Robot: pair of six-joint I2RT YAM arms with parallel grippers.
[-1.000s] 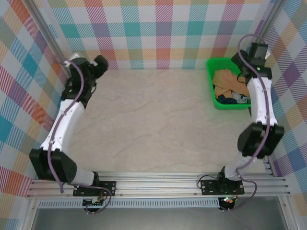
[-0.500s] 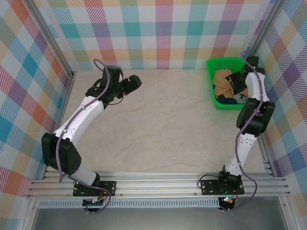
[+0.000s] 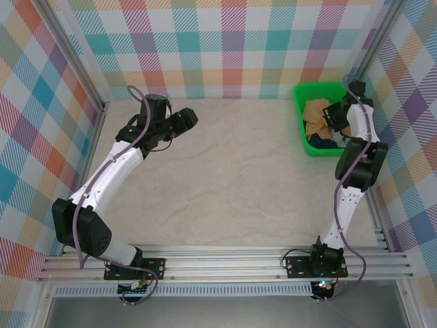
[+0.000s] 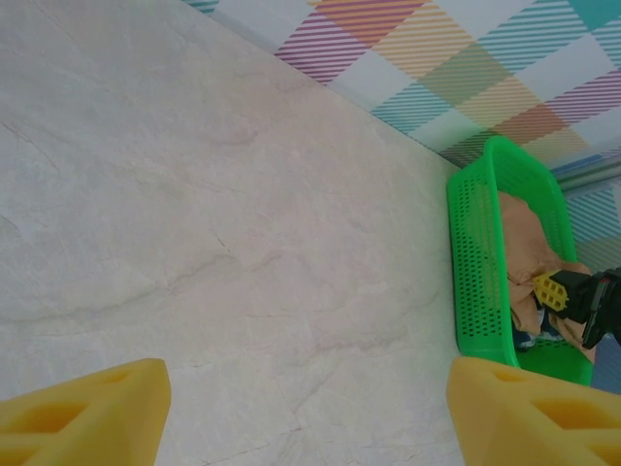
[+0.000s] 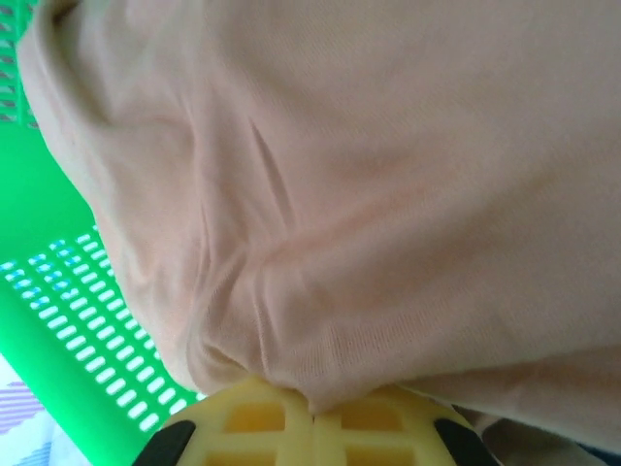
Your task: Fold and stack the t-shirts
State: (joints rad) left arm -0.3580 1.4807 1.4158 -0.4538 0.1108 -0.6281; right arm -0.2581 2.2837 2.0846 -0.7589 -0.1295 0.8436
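Observation:
The tan t-shirt [image 3: 314, 113] lies crumpled in the green mesh basket [image 3: 300, 92] at the far right, with a dark navy t-shirt [image 3: 325, 142] under it at the near end. My right gripper [image 3: 333, 115] is down in the basket. In the right wrist view its yellow fingertips [image 5: 312, 427] are pressed together on a fold of the tan t-shirt [image 5: 388, 175]. My left gripper [image 3: 186, 119] hangs over the table's far left part, facing the basket. Its fingers [image 4: 78, 413] stand wide apart with only bare table between them [image 4: 306, 417]. The tan t-shirt [image 4: 524, 228] shows there too.
The marble-pattern table [image 3: 232, 178] lies between the two arms. Plaid walls close in the back and both sides. The basket [image 4: 475, 262] sits against the right wall, its green mesh side [image 5: 58, 291] next to the cloth. Both arm bases are bolted to the rail [image 3: 225, 263] at the near edge.
The right arm dropped from above the basket into it, and its jaws closed on the tan cloth. The left arm swung from the left wall towards the table's middle.

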